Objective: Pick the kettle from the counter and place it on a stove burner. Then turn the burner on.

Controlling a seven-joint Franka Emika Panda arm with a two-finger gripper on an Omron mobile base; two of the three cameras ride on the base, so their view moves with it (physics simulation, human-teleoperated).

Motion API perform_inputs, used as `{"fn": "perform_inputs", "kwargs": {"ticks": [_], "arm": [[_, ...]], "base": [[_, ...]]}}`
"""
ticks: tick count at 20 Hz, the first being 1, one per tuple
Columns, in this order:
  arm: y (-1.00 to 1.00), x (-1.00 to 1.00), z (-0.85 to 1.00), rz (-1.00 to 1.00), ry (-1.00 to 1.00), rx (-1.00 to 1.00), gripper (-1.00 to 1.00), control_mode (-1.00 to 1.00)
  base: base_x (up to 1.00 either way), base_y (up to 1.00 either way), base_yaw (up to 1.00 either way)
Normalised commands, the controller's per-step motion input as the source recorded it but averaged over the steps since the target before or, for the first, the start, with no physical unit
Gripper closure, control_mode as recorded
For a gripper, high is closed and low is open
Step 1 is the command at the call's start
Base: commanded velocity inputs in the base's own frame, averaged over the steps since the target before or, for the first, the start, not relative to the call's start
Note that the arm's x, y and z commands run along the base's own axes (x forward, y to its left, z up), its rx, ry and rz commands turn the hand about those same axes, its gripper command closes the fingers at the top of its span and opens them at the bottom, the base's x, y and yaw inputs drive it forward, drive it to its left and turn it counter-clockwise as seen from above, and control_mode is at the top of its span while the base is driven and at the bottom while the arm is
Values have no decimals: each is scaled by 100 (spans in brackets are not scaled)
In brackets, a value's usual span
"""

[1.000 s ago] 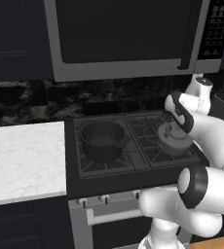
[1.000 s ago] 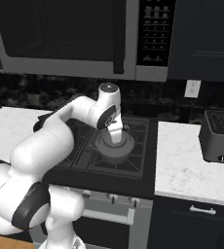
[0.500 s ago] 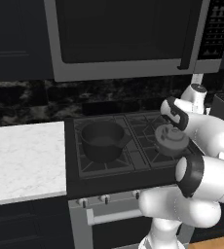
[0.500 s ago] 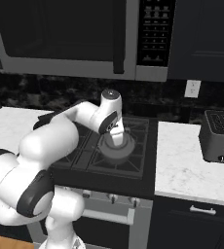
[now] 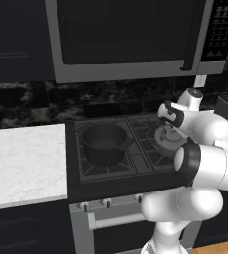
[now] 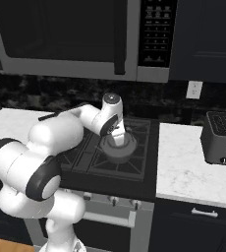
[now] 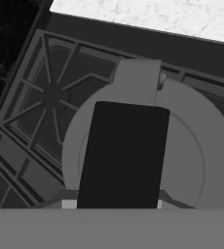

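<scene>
Kettle position: above the right side of the cooktop.

You see the kettle (image 6: 119, 146) held above the black grate of a stove burner (image 6: 134, 132) at the right of the cooktop (image 5: 123, 178), with the gripper (image 6: 118, 139) pinched on its dark handle (image 7: 123, 155). A dark saucepan (image 5: 104, 143) stands on the left burner. The counter (image 6: 193, 167) lies right of the stove, with a toaster (image 6: 221, 138) on it.
</scene>
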Motion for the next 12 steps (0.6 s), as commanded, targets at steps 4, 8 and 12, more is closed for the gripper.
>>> {"fn": "perform_inputs", "kwargs": {"ticks": [4, 8, 12], "arm": [[0, 29, -18, 0, 3, 0, 100, -100], [-3, 18, -4, 0, -4, 0, 100, -100], [0, 0, 0, 0, 0, 0, -100, -100]], "base": [[0, 0, 0], [0, 0, 0], [0, 0, 0]]}}
